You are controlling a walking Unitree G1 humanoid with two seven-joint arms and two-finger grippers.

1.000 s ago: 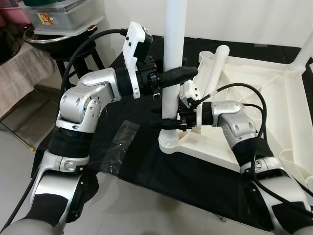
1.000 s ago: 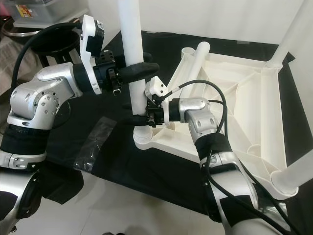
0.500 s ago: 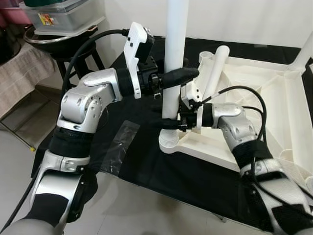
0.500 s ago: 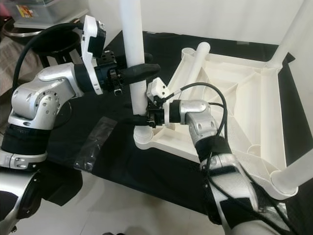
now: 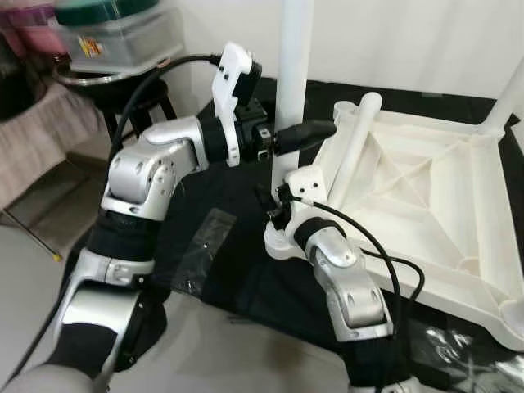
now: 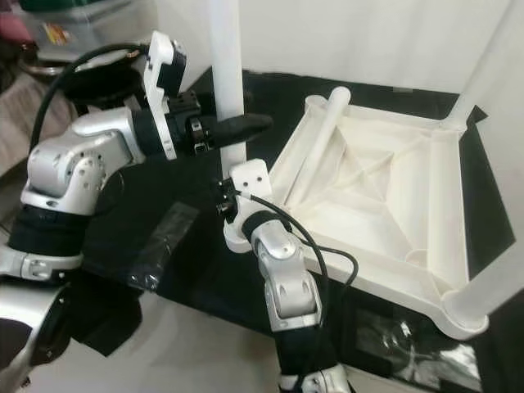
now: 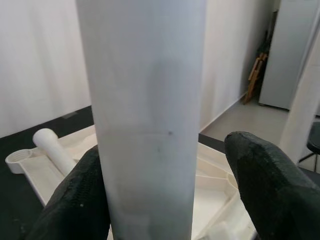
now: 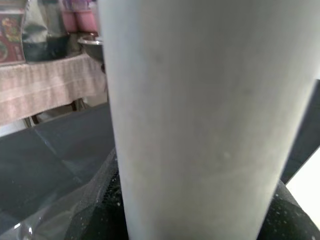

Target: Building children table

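Upside-down white tabletop [image 5: 426, 196] lies on a black cloth [image 5: 237, 205] spread over a table, its ribbed underside facing up. One white table leg [image 5: 293, 90] stands upright in the near corner socket [image 5: 278, 240]; a second leg [image 5: 354, 135] lies loose across the tabletop's underside, and two more legs rise at the far and right corners. The left pincer [image 5: 304, 131] reaches in from the left with its black fingers [image 7: 260, 175] on either side of the upright leg, open around it partway up. The right pincer [image 5: 274, 205] sits low at the base of the same leg, just above the socket; whether its fingers grip cannot be told. A clear plastic bag [image 5: 201, 241] lies on the cloth. Beyond, a stool [image 5: 115, 86] carries a lidded storage box [image 5: 115, 37], against a white wall [image 5: 409, 41] and pale tile floor [image 5: 33, 262].
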